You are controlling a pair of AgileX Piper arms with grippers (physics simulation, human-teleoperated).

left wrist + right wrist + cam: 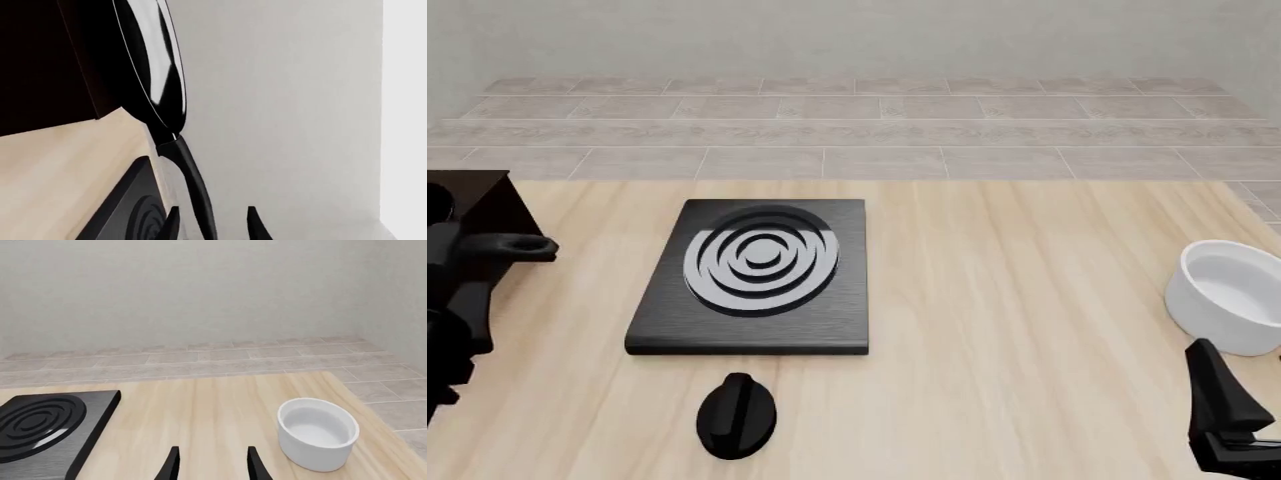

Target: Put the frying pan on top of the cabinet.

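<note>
front view: a pale wooden tabletop (1014, 300) carries a black square slab (751, 278) with grey concentric rings at centre left, a black knob (737, 415) just below it, and a white deep bowl (1232, 297) at the right edge. the cabinet (478, 208), nearly black, shows only as a corner at the left edge; the looped end of a thin black handle (510, 245) juts rightward from the dark mass of the left arm there. the right arm enters at the lower right corner.

left wrist view: the frying pan (152, 65) fills the upper left of the frame, seen edge-on and steeply tilted, its glossy black body against the dark cabinet (47, 60). its handle (190, 175) runs down to the lower centre, into the left gripper (212, 226); the fingers (256, 225) stand open on either side of it, with gaps on both sides, not clamped on it. part of the ringed slab (127, 210) shows at the lower left.

right wrist view: the right gripper (212, 465) sits at the lower centre above bare tabletop (200, 420), fingers (255, 465) parted and holding nothing. the bowl (317, 432) lies at the lower right, the slab (47, 425) at the lower left.
</note>
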